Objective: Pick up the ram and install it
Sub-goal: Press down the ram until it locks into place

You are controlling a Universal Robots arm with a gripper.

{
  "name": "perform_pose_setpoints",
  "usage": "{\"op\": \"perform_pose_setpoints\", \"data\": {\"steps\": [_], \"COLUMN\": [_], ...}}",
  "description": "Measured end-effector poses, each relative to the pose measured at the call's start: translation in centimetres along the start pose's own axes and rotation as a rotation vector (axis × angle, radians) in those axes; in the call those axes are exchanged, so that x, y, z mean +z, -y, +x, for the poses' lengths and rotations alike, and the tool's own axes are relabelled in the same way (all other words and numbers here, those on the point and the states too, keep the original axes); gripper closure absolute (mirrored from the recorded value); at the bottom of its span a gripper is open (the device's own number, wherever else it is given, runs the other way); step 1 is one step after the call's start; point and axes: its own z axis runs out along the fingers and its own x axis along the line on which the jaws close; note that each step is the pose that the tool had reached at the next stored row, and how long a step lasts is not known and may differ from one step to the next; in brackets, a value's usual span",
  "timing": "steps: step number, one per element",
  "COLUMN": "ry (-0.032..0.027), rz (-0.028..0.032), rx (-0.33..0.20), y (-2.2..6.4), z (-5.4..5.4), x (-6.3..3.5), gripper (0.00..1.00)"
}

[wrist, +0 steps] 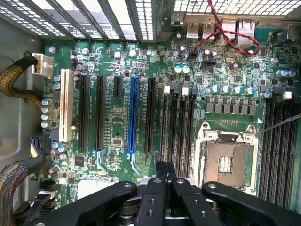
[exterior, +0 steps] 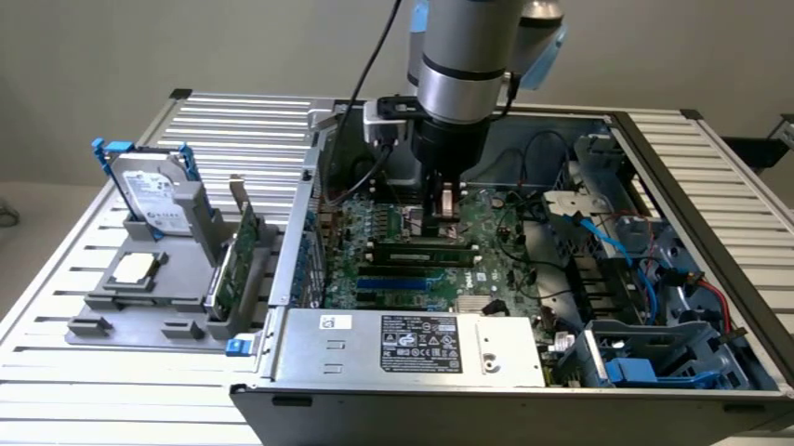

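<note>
Black two-fingered hand (wrist: 164, 181) pinched shut, nothing visibly held, low over green motherboard (wrist: 117, 122); risk of striking black memory slots (wrist: 178, 122).

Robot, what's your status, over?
Gripper shut, low over the motherboard. Ram upright in a slot, close by it. Nothing in the way.

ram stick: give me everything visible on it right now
The ram is a long, narrow green stick with dark chips along its face. It stands on edge in a memory slot of the motherboard inside the open computer case, running level across the exterior view. The shut hand hangs just above its middle. Whether they touch, or whether the stick is fully seated, cannot be told.
</note>
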Motion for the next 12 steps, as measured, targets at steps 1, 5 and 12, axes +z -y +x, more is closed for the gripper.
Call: {"op": "perform_pose_setpoints", "data": {"steps": [1,5,12], "ry": [0.0001,0.0,0.0004], "rz": [0.0001,0.0001,-0.0001], "rx": [0.0,0.0,0.008], "y": [0.01,0.05,0.1], "z": [-0.1,-0.2,-0.5], "x": [0.19,0.91,2.16], "gripper": [0.89,0.89,0.89]}}
